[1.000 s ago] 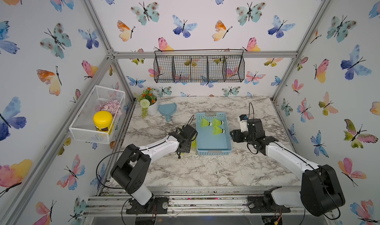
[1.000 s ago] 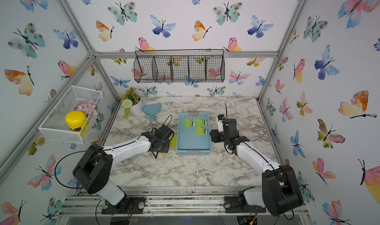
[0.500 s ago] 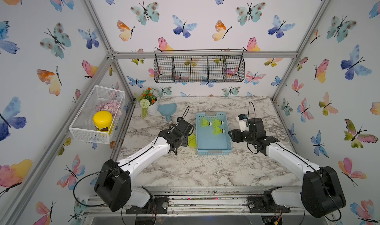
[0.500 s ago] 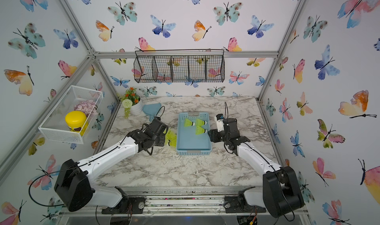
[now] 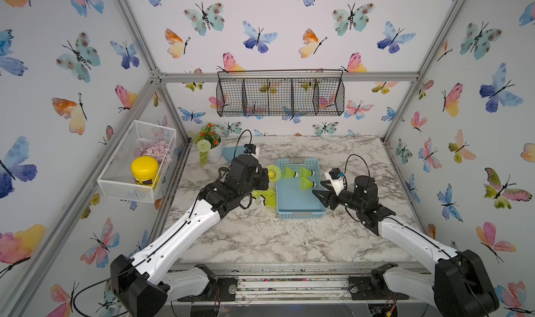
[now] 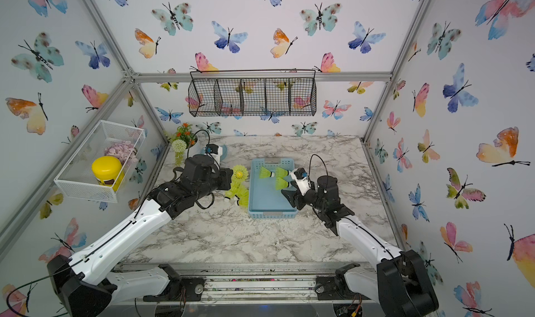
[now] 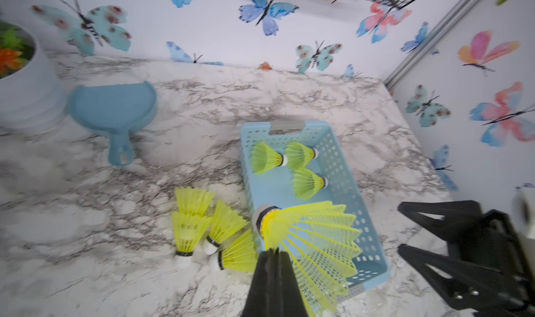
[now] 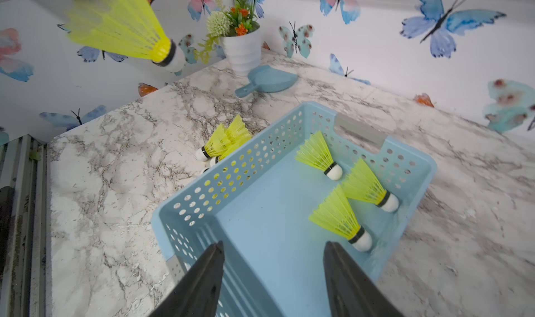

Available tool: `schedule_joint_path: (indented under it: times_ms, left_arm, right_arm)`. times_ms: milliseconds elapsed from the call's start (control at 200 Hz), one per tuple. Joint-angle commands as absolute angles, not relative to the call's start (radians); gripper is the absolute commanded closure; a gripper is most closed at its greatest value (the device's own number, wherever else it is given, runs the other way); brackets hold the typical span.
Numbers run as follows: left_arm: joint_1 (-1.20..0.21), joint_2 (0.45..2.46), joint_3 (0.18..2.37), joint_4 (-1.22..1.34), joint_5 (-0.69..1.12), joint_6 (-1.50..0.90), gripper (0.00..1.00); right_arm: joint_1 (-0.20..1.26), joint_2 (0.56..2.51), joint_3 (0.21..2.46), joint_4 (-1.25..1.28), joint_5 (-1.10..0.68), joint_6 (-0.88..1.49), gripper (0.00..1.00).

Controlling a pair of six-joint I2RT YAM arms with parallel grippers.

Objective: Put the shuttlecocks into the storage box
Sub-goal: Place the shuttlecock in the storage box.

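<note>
A shuttlecock (image 7: 315, 237) is grasped by its skirt in the clenched left gripper (image 7: 272, 253) and is held in the air, near the left wall of the blue box (image 7: 341, 162). Three shuttlecocks (image 7: 299, 156) are laid inside the box, at its far end. Four more shuttlecocks (image 7: 189, 231) are gathered on the marble table (image 7: 86, 228), just beside that wall. The right gripper (image 8: 273, 247) is seen released, with nothing between its jaws, over the near right corner of the box.

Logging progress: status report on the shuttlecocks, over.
Left hand shut on one shuttlecock beside storage box. Right hand open, empty. Three shuttlecocks inside, four on table. Nothing blocking.
</note>
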State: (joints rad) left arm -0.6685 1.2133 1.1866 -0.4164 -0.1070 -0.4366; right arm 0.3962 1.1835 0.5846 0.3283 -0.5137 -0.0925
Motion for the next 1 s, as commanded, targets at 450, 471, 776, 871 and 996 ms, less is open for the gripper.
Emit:
schedule_joint_path:
  times_ms: [450,471,776,871,996]
  left_arm:
    - [-0.661,1.358,1.211,-0.124,0.438,-0.613,1.0]
    - [-0.661,1.362,1.209,-0.119,0.445,-0.616,1.0]
    - [-0.661,1.388,1.186,-0.082,0.463,-0.645,1.0]
    - [-0.661,1.396,1.181,-0.08,0.465,-0.651,1.0]
    - [-0.661,1.402,1.175,-0.075,0.463,-0.657,1.0]
  right_arm:
    - [0.47,1.313,0.686,0.594,-0.543,-0.166,0.37]
    - [0.472,1.316,0.69,0.591,-0.543,-0.169,0.37]
    - [0.487,1.325,0.701,0.559,-0.589,-0.204,0.38]
    - [0.492,1.321,0.696,0.561,-0.595,-0.219,0.4]
    - [0.494,1.317,0.696,0.561,-0.589,-0.219,0.45]
